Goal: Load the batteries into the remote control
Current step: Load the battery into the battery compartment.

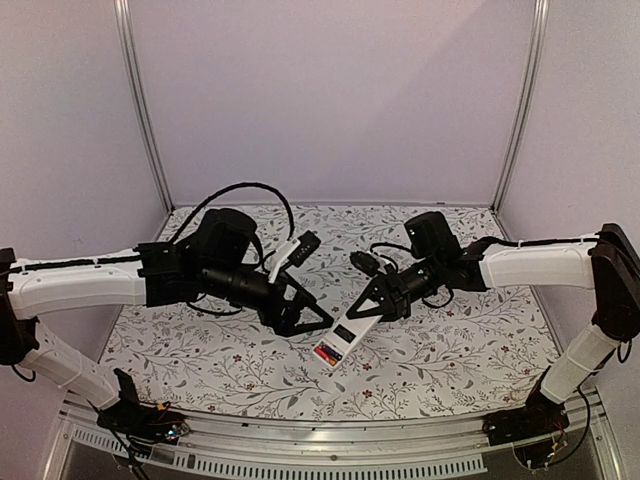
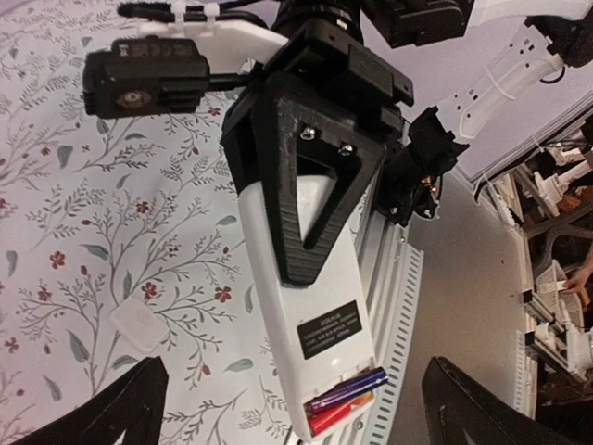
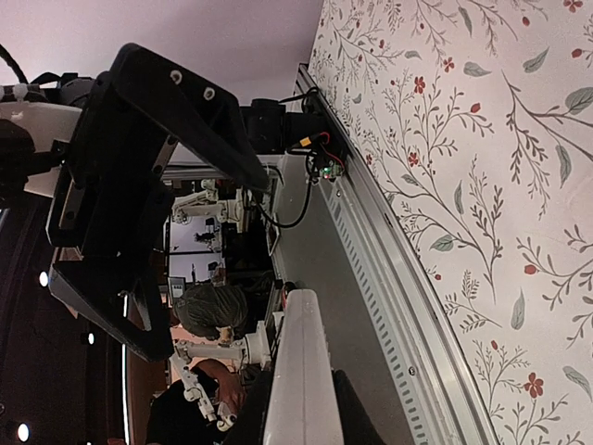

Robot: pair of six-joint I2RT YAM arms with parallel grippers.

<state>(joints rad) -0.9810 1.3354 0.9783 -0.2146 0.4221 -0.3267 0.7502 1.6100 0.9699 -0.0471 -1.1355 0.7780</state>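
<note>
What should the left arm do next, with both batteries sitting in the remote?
Probably lower the open left gripper onto the small white piece, likely the cover, lying on the cloth: both batteries sit in the remote control's open compartment, and the right gripper holds it.

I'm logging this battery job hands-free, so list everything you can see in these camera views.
white flat rectangular plastic remote control: one, white with a black label, back side up, gripped by the right gripper.
thin cylindrical batteries: two, red and dark, side by side in the remote's open end compartment.
small pale rectangular plastic piece: one, whitish, lying flat on the cloth beside the remote.
floral tablecloth: one, white with grey leaves and red flowers, covering the table.
metal rail: one, silver, along the near table edge.
right gripper: one, black, shut on the remote.
left gripper: one, black, open, near the remote's battery end.
</note>
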